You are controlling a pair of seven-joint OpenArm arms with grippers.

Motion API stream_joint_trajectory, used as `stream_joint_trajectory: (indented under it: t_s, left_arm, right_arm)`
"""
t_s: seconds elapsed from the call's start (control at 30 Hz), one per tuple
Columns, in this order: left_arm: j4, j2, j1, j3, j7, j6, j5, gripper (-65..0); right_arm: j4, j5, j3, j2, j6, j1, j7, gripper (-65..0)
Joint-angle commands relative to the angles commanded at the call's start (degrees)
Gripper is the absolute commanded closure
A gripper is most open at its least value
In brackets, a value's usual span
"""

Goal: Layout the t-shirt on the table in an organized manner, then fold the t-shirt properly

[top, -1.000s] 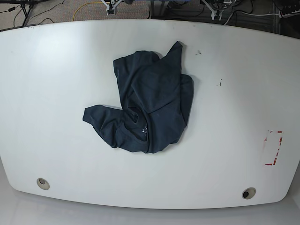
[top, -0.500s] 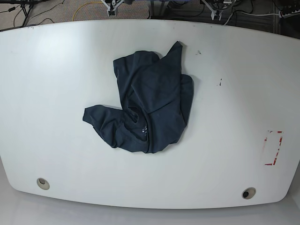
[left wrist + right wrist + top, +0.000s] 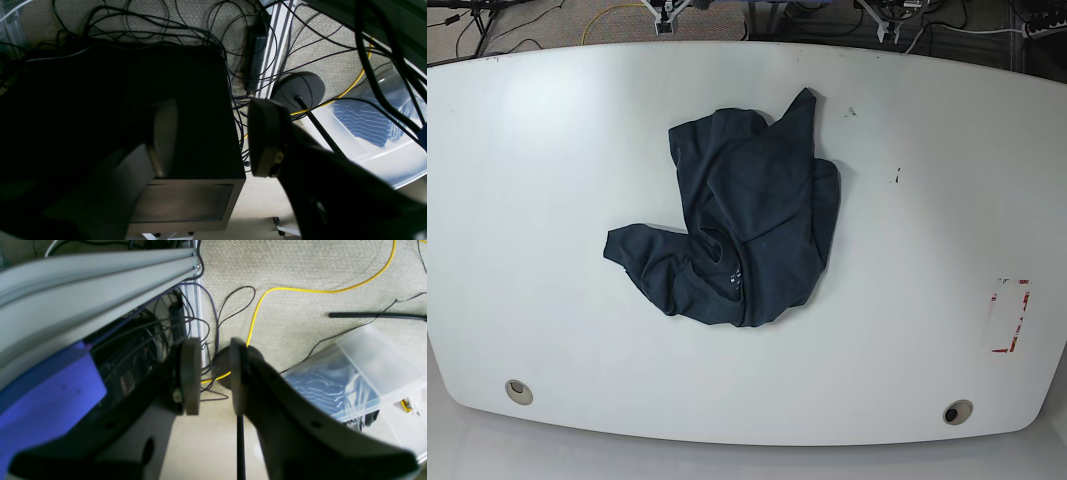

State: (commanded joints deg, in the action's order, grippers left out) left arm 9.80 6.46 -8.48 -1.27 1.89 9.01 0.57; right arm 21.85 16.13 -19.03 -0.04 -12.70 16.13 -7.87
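Note:
The dark navy t-shirt [image 3: 742,215] lies crumpled in a heap near the middle of the white table [image 3: 547,180] in the base view, one part sticking out to the left and a point reaching toward the far edge. The tips of both grippers show at the top edge of the base view. My left gripper [image 3: 213,140] is open, its fingers wide apart over the floor and a dark box. My right gripper [image 3: 215,373] is open with a narrow gap between its pads, nothing held, also off the table above carpet. Neither wrist view shows the t-shirt.
Two grey grommet holes [image 3: 519,391] [image 3: 957,411] sit near the table's front edge. A red-white tape rectangle [image 3: 1010,315] marks the right side. Below the arms lie tangled cables [image 3: 186,30], a yellow cable [image 3: 267,296], a clear plastic bin [image 3: 360,373] and an aluminium rail [image 3: 100,276].

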Motion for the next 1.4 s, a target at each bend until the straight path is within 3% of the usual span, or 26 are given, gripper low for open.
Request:
stream_joint_trajectory:
  t_s: [0.2, 0.37, 0.73, 1.23, 1.4]
  left_arm:
    - [3.7, 0.1, -3.0, -0.1, -1.8, 0.0, 0.0, -31.4]
    - [11.1, 1.9, -7.1, -0.3, -1.8, 0.0, -0.4, -31.4]
    - [29.8, 2.6, -19.8, -3.4, -1.8, 0.1, -1.6, -31.4]
    - [57.7, 5.1, -40.8, -5.8, -1.8, 0.1, -4.0, -31.4]
    - [66.6, 4.9, -46.5, -7.7, -1.8, 0.1, -5.8, -31.4]
  right_arm:
    - [6.6, -0.2, -0.2, -1.1, 0.09, 4.7, -0.4, -13.6]
    - [16.0, -0.3, -0.3, -2.8, 0.09, 10.1, -0.3, -13.6]
    - [32.4, -0.3, -0.1, -6.3, -0.53, 20.6, -0.2, -13.6]
    - [49.7, -0.4, 1.5, -6.9, -0.70, 33.3, -0.2, -13.6]
    - [56.4, -5.2, 4.7, -6.5, -0.70, 38.4, -0.2, -13.6]
